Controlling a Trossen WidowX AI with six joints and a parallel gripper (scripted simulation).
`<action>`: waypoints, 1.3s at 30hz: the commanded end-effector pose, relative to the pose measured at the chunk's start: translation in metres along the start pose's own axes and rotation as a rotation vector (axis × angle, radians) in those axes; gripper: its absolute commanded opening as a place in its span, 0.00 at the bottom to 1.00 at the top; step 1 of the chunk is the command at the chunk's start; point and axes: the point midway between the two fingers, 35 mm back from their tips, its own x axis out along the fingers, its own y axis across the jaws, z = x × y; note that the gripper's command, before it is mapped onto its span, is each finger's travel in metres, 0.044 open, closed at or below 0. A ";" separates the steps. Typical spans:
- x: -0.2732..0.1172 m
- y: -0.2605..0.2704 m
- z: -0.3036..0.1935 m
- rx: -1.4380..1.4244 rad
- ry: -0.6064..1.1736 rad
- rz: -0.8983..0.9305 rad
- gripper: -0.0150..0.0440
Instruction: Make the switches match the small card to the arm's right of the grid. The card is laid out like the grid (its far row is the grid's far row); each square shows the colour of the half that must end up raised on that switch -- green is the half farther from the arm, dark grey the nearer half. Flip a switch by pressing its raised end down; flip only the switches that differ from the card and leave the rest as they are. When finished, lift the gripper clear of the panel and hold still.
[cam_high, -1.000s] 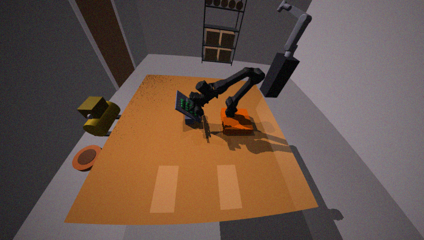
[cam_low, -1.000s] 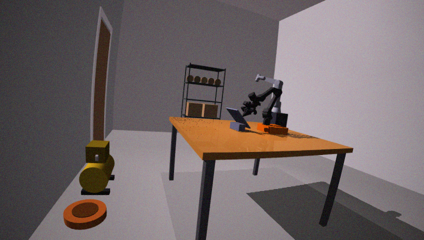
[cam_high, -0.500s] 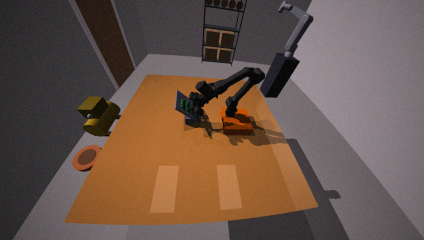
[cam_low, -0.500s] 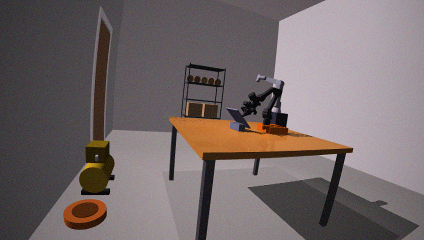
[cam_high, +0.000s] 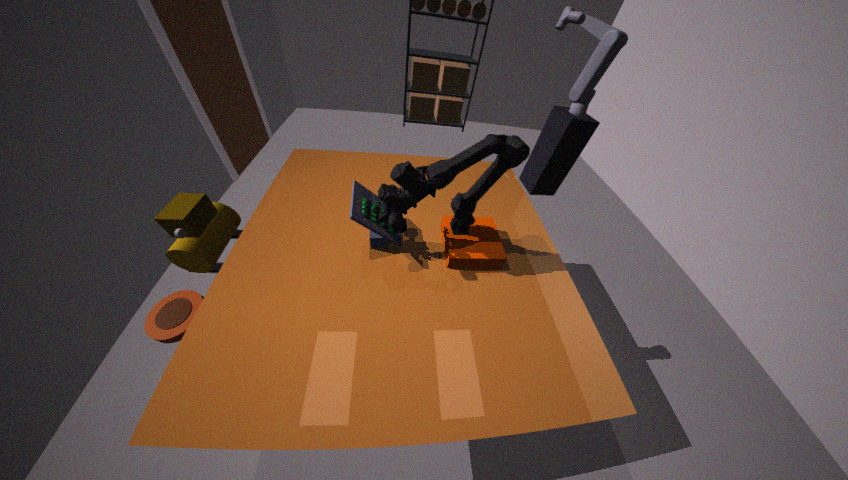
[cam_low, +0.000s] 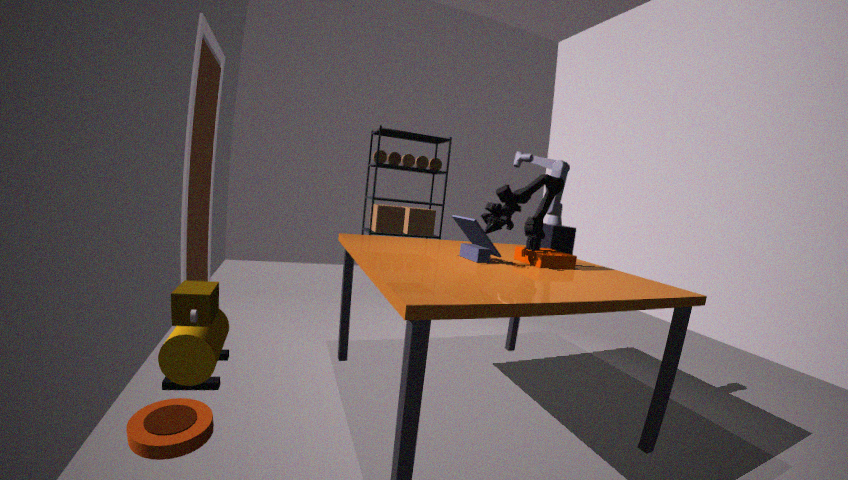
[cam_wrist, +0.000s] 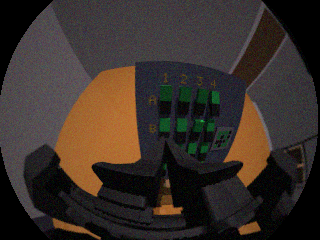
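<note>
The panel (cam_wrist: 188, 116) leans on its stand mid-table (cam_high: 249, 333), card (cam_wrist: 223, 138) at its right edge. The gripper (cam_wrist: 167, 160), fingers pressed together and holding nothing, hovers near the lower-left switches (cam_wrist: 182, 126). Judged mid-press; next, push the raised end down squarely.

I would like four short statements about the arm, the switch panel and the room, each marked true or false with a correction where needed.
1. The gripper has its jaws shut and holds nothing. True.
2. The switch panel lies flat on the table. False: it stands tilted on a small grey block.
3. The arm's base sits on an orange block on the orange table. True.
4. The yellow machine stands on the table. False: it stands on the floor, near the door.
</note>
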 end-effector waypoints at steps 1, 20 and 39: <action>0.001 0.000 0.000 -0.003 -0.001 0.000 0.25; 0.003 0.000 0.000 -0.003 -0.001 0.000 0.25; -0.059 -0.016 -0.005 -0.007 0.041 -0.002 0.25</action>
